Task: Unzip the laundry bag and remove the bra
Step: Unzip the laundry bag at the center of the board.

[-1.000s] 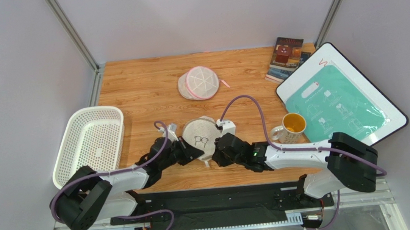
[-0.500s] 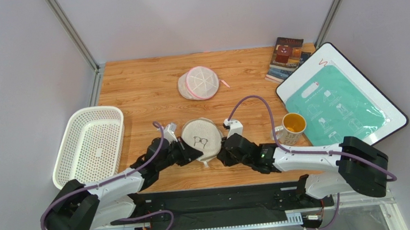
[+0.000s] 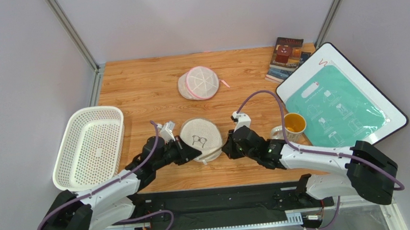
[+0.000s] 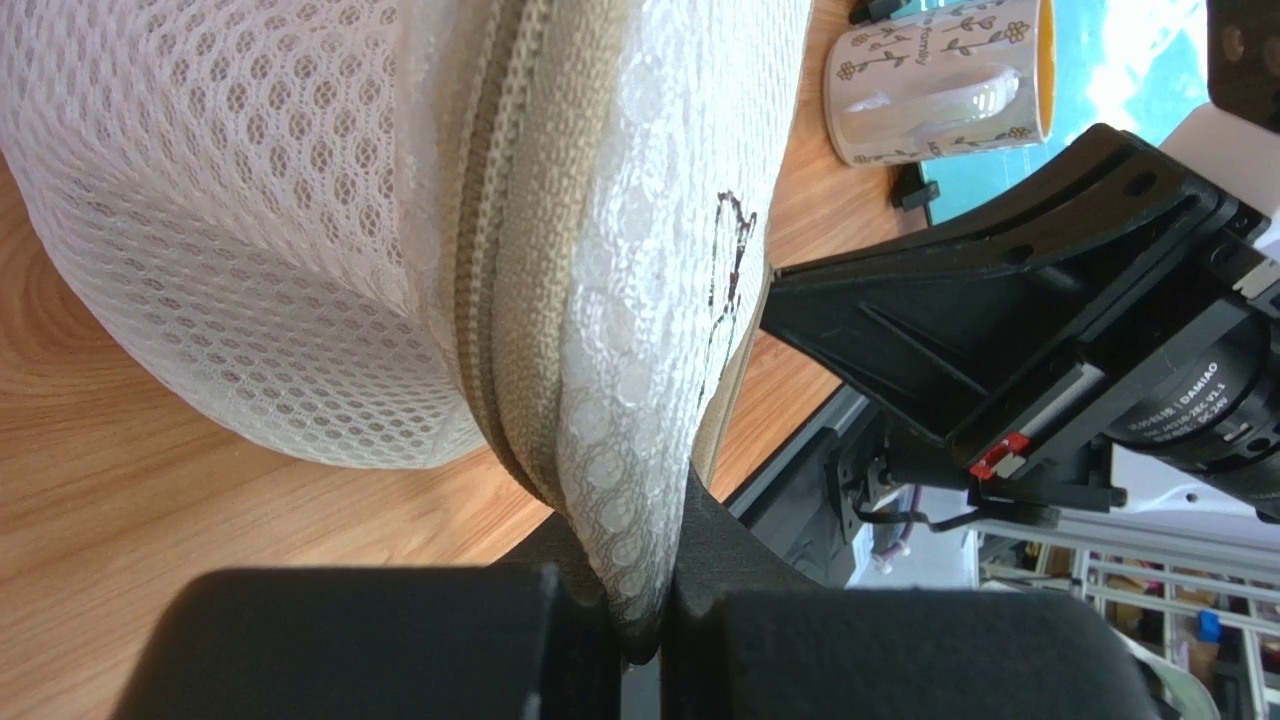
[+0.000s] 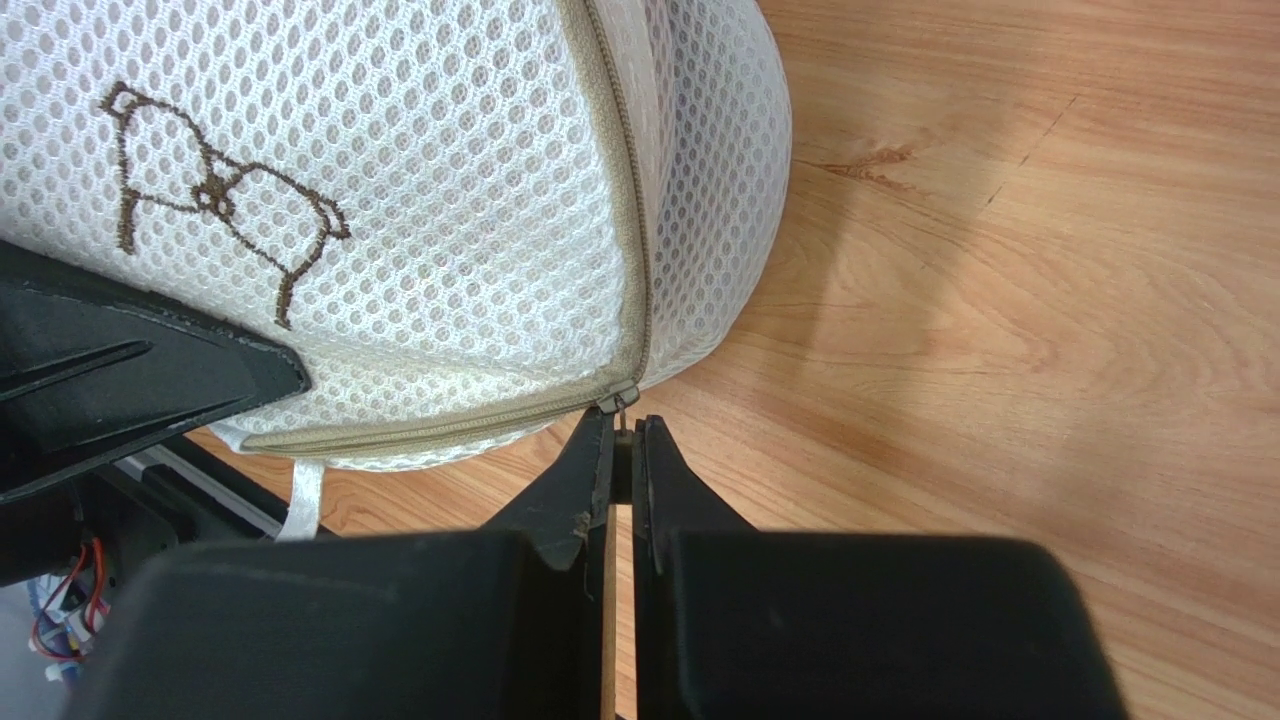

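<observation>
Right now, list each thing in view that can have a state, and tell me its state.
laundry bag: zip shut where visible, nothing pulled out yet
left claw: shut on the bag's rim
right claw: shut on the zip pull
mug: upright, contents unclear
basket: upright, nothing inside
pink-trimmed pouch: lying flat, zip too small to judge
books: closed, stacked

And the left gripper (image 4: 643, 638) is pinching the rim of the laundry bag (image 4: 271, 225), beige zip running up from the fingers, floral mug (image 4: 932, 90) beyond on the wooden table (image 4: 135, 510)
</observation>
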Available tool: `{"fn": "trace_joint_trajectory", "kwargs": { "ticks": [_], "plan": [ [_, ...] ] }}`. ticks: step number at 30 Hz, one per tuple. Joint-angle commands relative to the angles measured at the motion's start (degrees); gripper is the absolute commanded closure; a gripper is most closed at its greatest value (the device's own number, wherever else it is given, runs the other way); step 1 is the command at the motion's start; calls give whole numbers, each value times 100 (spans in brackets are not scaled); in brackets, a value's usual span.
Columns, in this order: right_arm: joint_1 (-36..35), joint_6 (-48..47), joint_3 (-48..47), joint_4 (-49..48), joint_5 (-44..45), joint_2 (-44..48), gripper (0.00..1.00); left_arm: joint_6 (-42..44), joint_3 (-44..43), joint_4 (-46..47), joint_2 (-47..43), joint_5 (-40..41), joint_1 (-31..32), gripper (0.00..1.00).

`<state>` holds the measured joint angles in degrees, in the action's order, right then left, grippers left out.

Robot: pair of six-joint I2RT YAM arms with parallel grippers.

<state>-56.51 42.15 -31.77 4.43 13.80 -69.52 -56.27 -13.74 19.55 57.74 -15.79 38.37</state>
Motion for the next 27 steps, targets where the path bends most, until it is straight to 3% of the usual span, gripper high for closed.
{"fn": "trace_joint_trajectory", "kwargs": {
  "ticks": [1,7,12,13,14,17,21,27],
  "plan": [
    [333,-321,101,366,457,175,100,327,-121,-461,-122,-266,-207,100],
    [360,-304,144,551,308,430,100,625,-155,-558,-70,-495,-567,100],
    [351,-190,311,428,-8,606,100,977,-620,-654,510,-697,-699,99],
    [360,-120,346,332,-174,623,100,1047,-682,-654,719,-723,-760,94],
    [334,-76,390,157,-246,623,100,1065,-735,-593,826,-758,-796,71],
    [228,39,426,23,-299,554,100,1083,-929,-540,1108,-873,-875,20],
    [53,153,294,-3,-159,308,100,1109,-938,-645,978,-1013,-866,0],
    [-97,276,39,-143,-27,-53,100,697,-218,-681,126,-848,-735,0]
  ]
}}
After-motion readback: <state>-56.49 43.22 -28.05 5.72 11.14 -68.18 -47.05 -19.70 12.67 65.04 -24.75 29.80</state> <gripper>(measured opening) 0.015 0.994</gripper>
